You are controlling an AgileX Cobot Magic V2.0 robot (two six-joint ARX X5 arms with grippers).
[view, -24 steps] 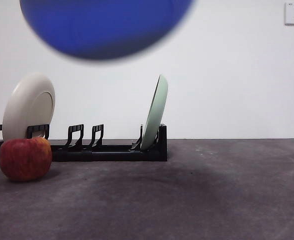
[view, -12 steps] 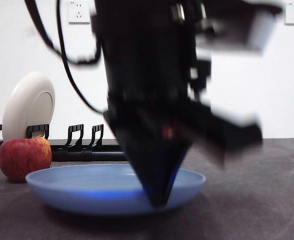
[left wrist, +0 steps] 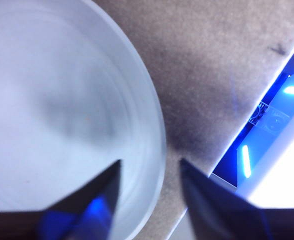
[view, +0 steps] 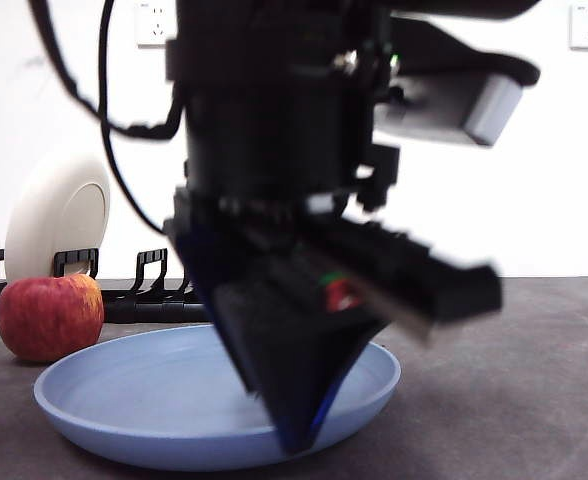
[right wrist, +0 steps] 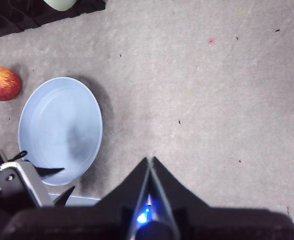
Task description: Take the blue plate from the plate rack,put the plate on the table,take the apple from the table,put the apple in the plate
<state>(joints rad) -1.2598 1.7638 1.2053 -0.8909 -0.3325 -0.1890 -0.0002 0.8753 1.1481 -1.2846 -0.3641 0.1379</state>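
1. At the far left of the front view, your apple (view: 51, 317) sat on the counter (view: 514, 380), just in front of the plate rack (view: 144, 290) and close beside the blue plate (view: 154, 400).
2. Behind the apple, a cream plate (view: 59, 215) stood upright in the rack's left slot.
3. You had the blue plate lying flat on the counter, right side up, in front of the rack.
4. Your left gripper (left wrist: 149, 172) stood at the plate's near right rim, jaws spread apart, one inside the rim and one outside, gripping nothing.
5. A pale green plate (right wrist: 62, 4) showed in the rack at the edge of the right wrist view.
6. Your right gripper (right wrist: 150, 165) hung high over bare counter, well apart from the plate, jaws pressed together on nothing.
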